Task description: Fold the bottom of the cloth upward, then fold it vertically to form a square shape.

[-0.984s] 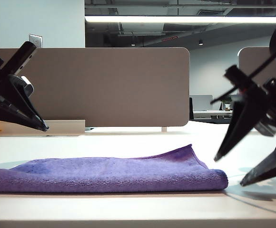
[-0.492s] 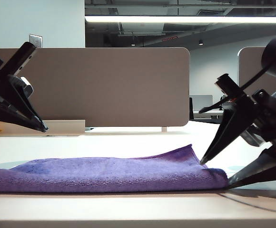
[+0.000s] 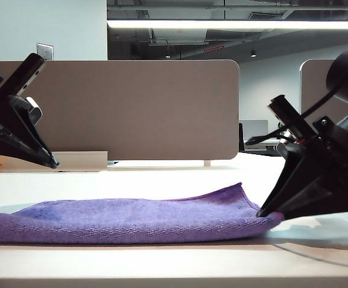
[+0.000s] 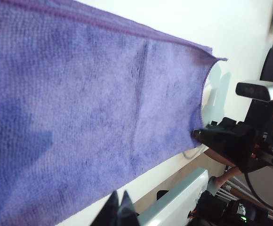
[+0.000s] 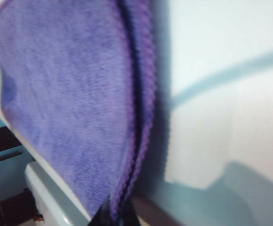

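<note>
Cloth (image 3: 132, 219) is lying folded flat on the tabletop (image 3: 162, 264), purple, two layers showing at its right-hand end. Right gripper (image 3: 264, 213) is pinching that end, fingers clamped on the stacked hemmed edges (image 5: 136, 141). Left gripper (image 3: 53, 161) is hanging in the air above the cloth's left end, apart from it, fingers pressed together on nothing.

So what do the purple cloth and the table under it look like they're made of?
The cloth looks like fuzzy microfiber: a matte, finely ribbed nap with a stitched hem. The table looks like a smooth, pale laminate or coated board, with a slight sheen; the exact material is unclear.
</note>
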Controlling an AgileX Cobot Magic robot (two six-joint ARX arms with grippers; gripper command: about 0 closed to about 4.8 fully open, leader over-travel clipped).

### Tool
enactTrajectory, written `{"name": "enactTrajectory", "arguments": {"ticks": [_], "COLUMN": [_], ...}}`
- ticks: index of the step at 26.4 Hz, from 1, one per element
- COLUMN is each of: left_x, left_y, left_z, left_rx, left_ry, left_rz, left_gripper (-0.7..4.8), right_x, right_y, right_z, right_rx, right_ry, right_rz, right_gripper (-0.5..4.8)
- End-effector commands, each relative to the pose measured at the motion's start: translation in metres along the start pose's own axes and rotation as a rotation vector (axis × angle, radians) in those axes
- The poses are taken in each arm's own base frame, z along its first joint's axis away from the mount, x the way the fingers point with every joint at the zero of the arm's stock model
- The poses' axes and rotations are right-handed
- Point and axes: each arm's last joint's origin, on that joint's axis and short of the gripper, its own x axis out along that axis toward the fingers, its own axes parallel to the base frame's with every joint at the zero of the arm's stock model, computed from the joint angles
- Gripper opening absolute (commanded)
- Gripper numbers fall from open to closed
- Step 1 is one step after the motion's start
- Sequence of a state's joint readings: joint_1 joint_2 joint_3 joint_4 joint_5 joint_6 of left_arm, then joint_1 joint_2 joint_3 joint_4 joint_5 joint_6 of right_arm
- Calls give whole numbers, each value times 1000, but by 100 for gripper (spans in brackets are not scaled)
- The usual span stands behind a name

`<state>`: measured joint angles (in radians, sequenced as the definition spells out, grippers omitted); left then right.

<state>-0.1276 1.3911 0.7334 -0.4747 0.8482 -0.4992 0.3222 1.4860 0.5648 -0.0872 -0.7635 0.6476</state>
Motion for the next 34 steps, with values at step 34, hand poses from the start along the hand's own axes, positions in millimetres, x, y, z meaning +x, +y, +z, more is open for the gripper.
{"name": "enactTrajectory", "arguments": {"ticks": [34], "left_x": [-53], "left_y": [-48], "left_z": [-36], "left_rx": [216], "left_ry": [-168], "left_rz": [-112], "left_gripper": [-6], "right_x": [61], "right_y": [152], "right_z": [0], "right_rx": [-372], "right_ry": [125], "right_rz": [135], "right_gripper": [-8]}}
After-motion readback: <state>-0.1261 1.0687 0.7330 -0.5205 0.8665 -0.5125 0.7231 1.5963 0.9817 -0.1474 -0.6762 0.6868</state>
